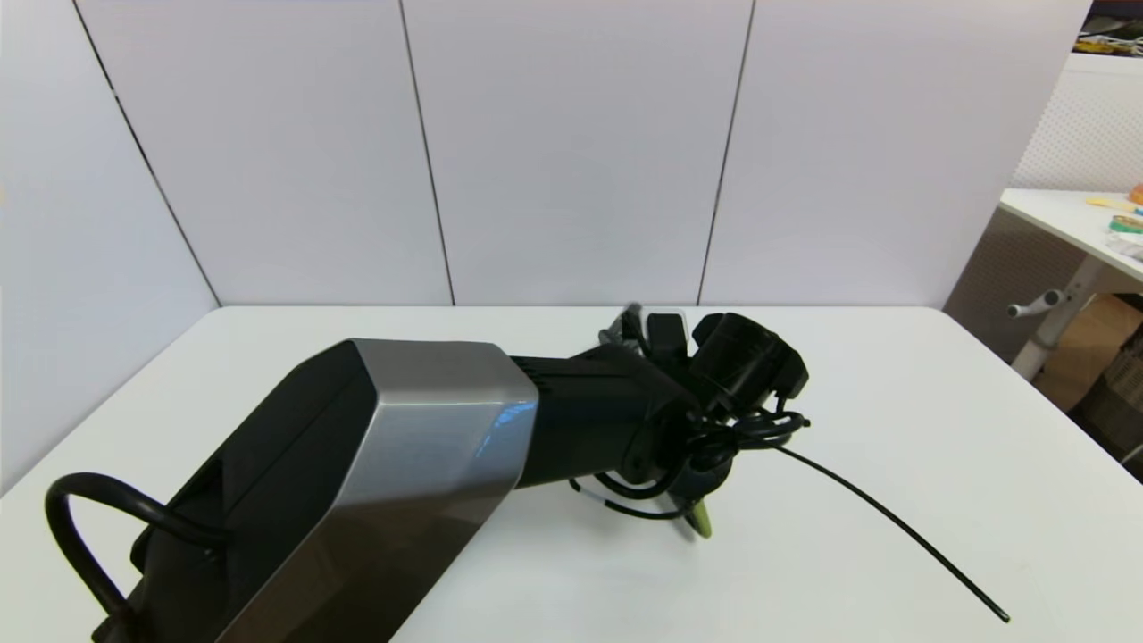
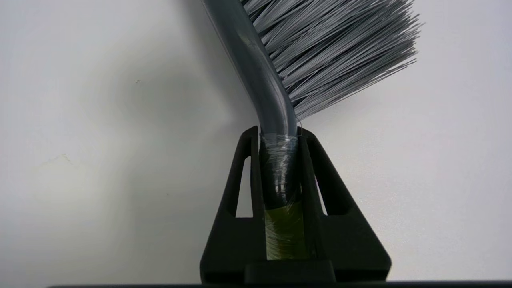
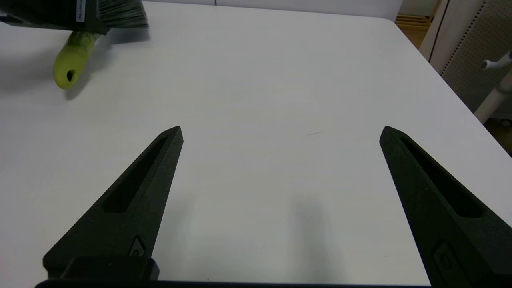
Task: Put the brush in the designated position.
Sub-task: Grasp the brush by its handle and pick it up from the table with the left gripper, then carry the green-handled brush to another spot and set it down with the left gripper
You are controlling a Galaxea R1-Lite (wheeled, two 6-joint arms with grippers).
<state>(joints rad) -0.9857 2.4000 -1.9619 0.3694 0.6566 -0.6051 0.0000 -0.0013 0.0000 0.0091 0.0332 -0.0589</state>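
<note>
Left wrist view: we carry the brush (image 2: 276, 92).
Left gripper (image 2: 280, 160) is clamped on its neck, low over the table (image 2: 100, 140); release is left. Right gripper (image 3: 280, 132) idles, spread wide.

My left end effector (image 2: 280, 132) has matt black plastic fingers (image 2: 236, 224), faintly grainy. They clamp the brush (image 2: 276, 120): its neck is smooth, glossy grey plastic, wrapped lower down in clear crinkled film that catches the light, over a lime-green handle with a soft sheen. The bristles (image 2: 332, 52) are stiff, straight grey synthetic fibres. My left arm's casing (image 1: 429, 446) looks like brushed silver metal beside glossy black plastic, with smooth rubbery black cables (image 1: 893, 527). My right end effector (image 3: 280, 132) is the same matt black plastic. The counter (image 3: 280, 80) is smooth white laminate, matt.
</note>
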